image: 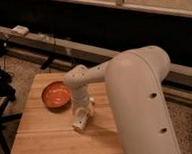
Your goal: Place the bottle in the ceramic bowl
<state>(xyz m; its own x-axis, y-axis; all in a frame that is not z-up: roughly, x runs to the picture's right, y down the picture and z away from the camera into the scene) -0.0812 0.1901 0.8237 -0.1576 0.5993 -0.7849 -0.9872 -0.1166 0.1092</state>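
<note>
Tool (82,111) at bottle (80,125), bowl (56,94) nearby — orange-red

Just one view here, and it's looking down at an angle from up high, from behind the robot's own arm (140,88), so that big white arm is hogging the right half. It's facing forward across the wooden table (44,140) toward a dark ledge (46,42). It's sitting pretty close, and the gripper (81,115) is hanging mid-frame, low over the tabletop.
</note>
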